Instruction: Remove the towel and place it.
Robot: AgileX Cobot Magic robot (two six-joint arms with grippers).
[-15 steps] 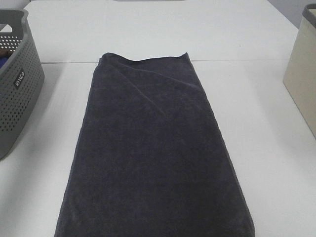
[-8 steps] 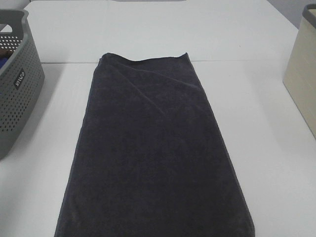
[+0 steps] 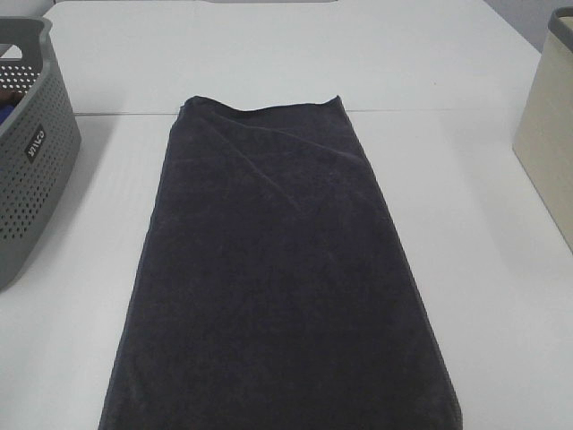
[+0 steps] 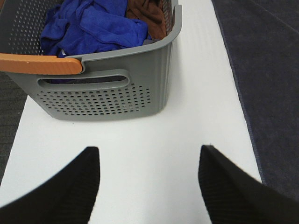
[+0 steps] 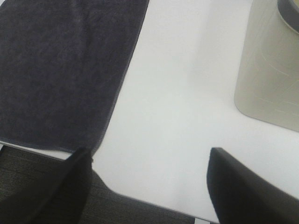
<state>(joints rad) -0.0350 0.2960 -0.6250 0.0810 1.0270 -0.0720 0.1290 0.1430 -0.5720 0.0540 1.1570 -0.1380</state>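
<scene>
The towel (image 3: 277,269) is a dark charcoal cloth lying flat along the middle of the white table (image 3: 483,269), running from mid-table to the near edge. Its long edge (image 4: 261,84) shows in the left wrist view and its near corner (image 5: 60,74) in the right wrist view. My left gripper (image 4: 149,172) stands open above bare table between the grey basket and the towel, holding nothing. Open too is my right gripper (image 5: 147,172), over the table's near edge beside the towel's corner, with nothing between its fingers. Neither gripper appears in the high view.
A grey perforated basket (image 3: 31,152) with an orange handle (image 4: 39,64) stands at the left, holding blue (image 4: 88,25) and brown cloths. A beige bin (image 3: 548,134) stands at the right edge. Dark floor shows beyond the table's near edge (image 5: 140,196).
</scene>
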